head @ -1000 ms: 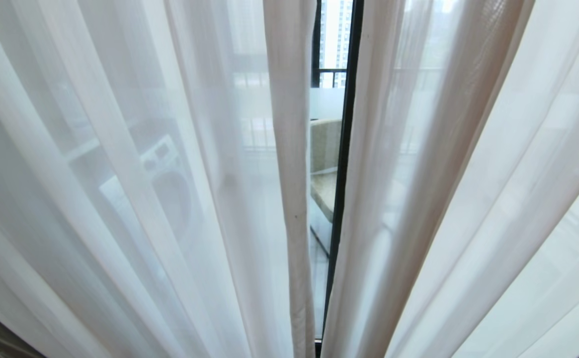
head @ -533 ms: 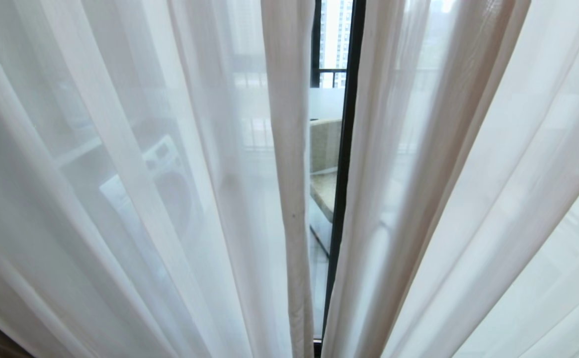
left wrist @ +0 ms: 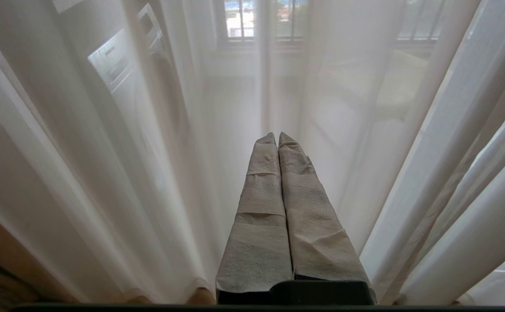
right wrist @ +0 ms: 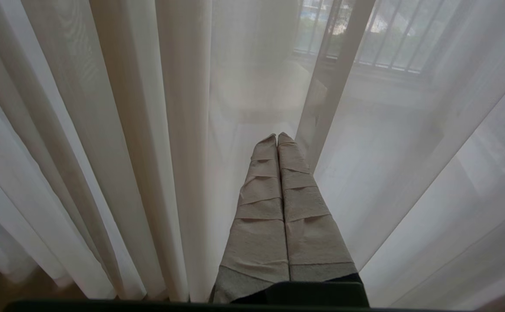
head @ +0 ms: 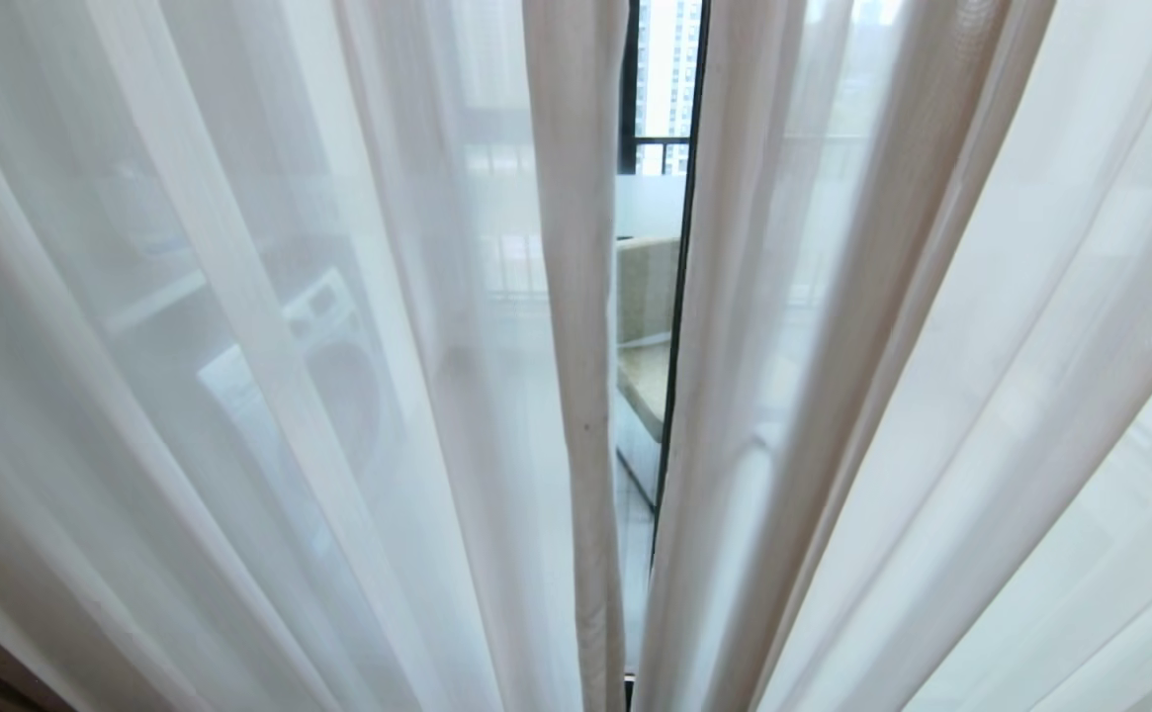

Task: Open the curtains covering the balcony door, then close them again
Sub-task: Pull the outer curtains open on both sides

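Now, in the head view, the narrow slit between the two sheer panels of the curtains has pinched in a little compared with a second ago: the right panel's inner edge has drifted toward the left one and hides more of the black frame of the balcony door, which was a thicker dark bar before and now shows only as a thin line. I read that as the drapes settling shut, so the closing half of the job looks to me all but finished, with only a sliver of glass and the balcony beyond left exposed. Neither arm appears in my head view. From the left wrist view, the left gripper has its wrapped fingers pressed flat together with nothing between them, pointing at the sheer cloth just ahead of it. The right gripper is likewise squeezed together and empty, its tips close to the hem edge of a panel. I cannot tell whether either tip touches the fabric. If I wanted the gap gone, I would nudge the right panel's edge further across.
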Robot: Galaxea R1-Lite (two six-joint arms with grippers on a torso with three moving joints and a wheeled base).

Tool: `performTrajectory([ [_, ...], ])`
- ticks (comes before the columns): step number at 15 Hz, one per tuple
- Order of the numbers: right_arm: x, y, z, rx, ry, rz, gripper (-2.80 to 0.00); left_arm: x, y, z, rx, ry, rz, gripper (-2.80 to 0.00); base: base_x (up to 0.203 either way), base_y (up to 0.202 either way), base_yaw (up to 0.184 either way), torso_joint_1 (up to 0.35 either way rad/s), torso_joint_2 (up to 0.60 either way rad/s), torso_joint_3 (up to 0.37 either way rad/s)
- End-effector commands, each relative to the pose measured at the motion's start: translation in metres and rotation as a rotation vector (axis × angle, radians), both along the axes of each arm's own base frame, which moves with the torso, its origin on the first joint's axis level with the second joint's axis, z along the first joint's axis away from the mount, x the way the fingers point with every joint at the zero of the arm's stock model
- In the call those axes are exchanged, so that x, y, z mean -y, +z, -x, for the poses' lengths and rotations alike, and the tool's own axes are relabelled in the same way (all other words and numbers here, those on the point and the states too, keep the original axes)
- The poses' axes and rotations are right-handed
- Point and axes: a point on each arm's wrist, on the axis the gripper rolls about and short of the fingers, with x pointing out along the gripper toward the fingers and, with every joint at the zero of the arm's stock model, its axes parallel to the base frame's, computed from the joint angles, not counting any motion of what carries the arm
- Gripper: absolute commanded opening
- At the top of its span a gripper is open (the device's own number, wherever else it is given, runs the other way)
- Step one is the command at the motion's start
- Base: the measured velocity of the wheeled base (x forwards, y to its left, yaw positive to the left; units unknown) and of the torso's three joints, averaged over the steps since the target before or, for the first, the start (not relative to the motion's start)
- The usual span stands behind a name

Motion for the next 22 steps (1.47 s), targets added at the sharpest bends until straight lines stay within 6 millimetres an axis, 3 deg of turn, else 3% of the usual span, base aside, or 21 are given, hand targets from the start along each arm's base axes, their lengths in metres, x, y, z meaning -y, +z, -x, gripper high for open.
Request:
performTrajectory([
  [1, 0.0000, -0.0001, 0.0001, 0.001, 0.000, 0.001, -2.80, 0.0000, -0.0003, -0.0001, -0.003, 0.001, 0.000, -2.80, 0.000, 0.000, 0.000, 0.000, 0.00, 0.000],
  [22, 0.0000, -0.0001, 0.0001, 0.001, 0.000, 0.001, -2.80, 0.0000, -0.0003, -0.0001, -0.002, 0.001, 0.004, -2.80, 0.000, 0.000, 0.000, 0.000, 0.00, 0.000],
])
